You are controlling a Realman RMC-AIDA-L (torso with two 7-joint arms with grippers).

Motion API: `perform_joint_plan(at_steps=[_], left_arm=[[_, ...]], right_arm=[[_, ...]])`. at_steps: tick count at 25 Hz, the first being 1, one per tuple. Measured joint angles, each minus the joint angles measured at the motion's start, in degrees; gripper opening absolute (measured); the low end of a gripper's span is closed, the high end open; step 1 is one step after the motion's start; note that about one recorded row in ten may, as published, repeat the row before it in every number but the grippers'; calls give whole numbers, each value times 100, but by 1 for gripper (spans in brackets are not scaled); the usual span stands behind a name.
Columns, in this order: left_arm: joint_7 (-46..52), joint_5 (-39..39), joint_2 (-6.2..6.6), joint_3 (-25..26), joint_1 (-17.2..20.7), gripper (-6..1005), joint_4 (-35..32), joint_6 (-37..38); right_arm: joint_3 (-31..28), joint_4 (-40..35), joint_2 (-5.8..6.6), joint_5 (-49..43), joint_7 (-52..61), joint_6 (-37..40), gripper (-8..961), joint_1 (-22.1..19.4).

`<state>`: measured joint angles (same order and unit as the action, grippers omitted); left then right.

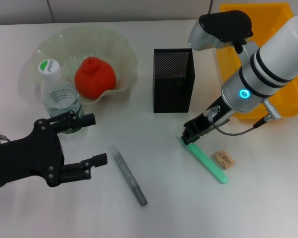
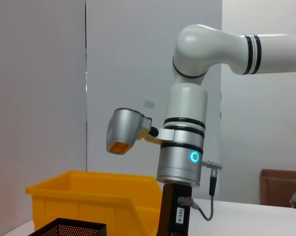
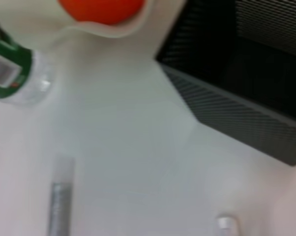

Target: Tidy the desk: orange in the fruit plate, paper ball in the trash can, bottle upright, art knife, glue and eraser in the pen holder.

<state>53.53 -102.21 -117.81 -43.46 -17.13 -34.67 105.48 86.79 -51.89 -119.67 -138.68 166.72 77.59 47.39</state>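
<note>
Right gripper (image 1: 191,136) down on far end of green art knife (image 1: 204,159) on tabletop (image 1: 164,208), beside eraser (image 1: 223,159), fingers' state unclear. Best: grip square, lift level toward pen holder (image 1: 173,79). Left gripper (image 1: 87,141) idle, fingers spread, by upright bottle (image 1: 60,96).

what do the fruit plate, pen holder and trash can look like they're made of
The fruit plate looks like pale-green translucent glass, or possibly clear plastic: the table shows through its wavy rim. The pen holder appears to be black metal mesh, judging by its fine perforated walls. The trash can looks like moulded plastic, opaque bright yellow with smooth walls.
</note>
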Motion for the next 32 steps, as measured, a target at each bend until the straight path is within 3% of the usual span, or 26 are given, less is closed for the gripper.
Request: perform_joint_plan(at_steps=[14,19,24,32], left_arm=[[0,8,30,4,-5,812,13,66],[0,8,30,4,-16,813,22,69],[0,8,30,12,-24,812,22,69],[0,8,30,13,-21,812,14,69]], right_arm=[[22,-446,22,-133,-112,201,164,-95],[118,-437,12,-265,-68,196,369,-40],[422,-366,-1,-256,-64,147,432,91],[628,-183,-3,-267,-60,102,428,236]])
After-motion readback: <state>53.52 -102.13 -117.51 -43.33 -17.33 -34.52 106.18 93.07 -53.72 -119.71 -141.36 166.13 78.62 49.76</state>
